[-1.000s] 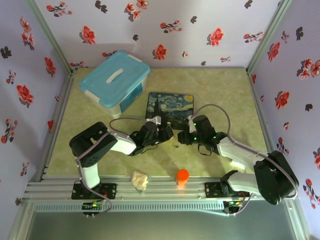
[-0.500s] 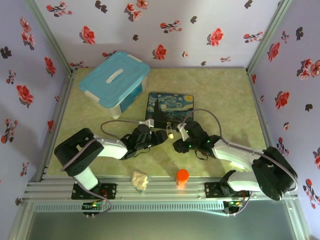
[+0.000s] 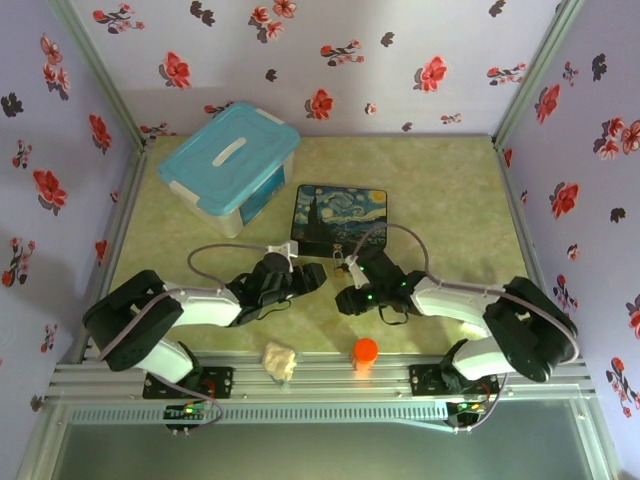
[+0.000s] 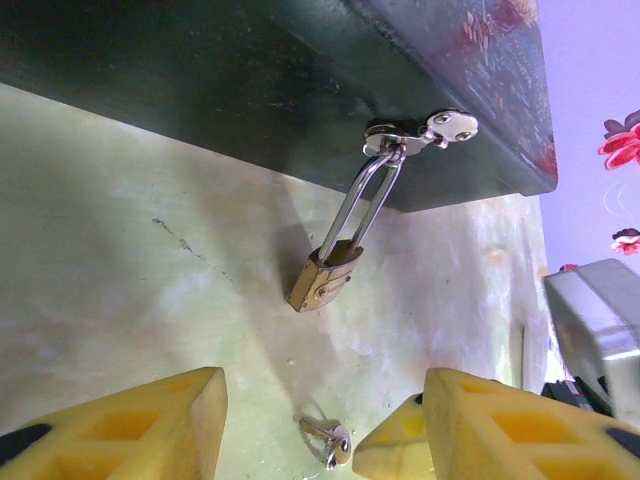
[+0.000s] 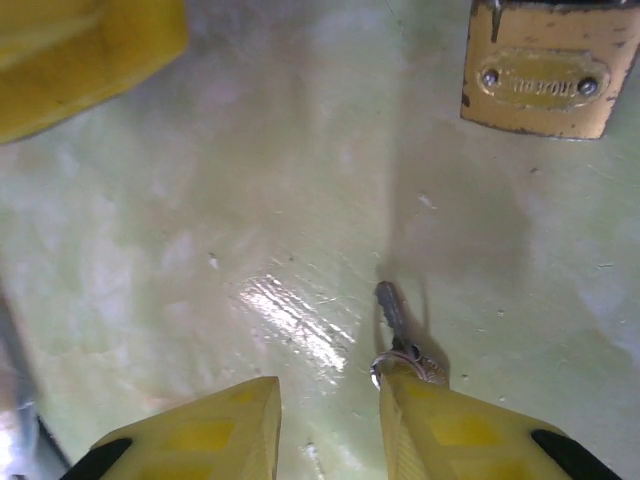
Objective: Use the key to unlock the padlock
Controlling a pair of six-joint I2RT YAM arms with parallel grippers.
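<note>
The small brass padlock (image 4: 322, 280) hangs by its thin silver shackle from the hasp (image 4: 420, 135) on the front of the dark painted box (image 3: 340, 215), its body resting on the table. In the right wrist view the padlock (image 5: 540, 80) is at the top right. The tiny key (image 4: 328, 438) lies flat on the table just in front of it, between the yellow fingers of my open left gripper (image 4: 322, 400). My right gripper (image 5: 330, 420) is low over the table with its jaws apart. The tip of its right finger (image 5: 450, 430) rests on the head of the key (image 5: 392, 310).
A blue-lidded plastic bin (image 3: 230, 160) stands at the back left. An orange round cap (image 3: 365, 350) and a crumpled pale wad (image 3: 280, 360) sit near the front rail. A yellow finger of the left gripper (image 5: 80, 50) is close to the right gripper.
The right arm has dropped lower and drawn back toward the near edge, away from the box front. The left jaws have widened and the right jaws have narrowed.
</note>
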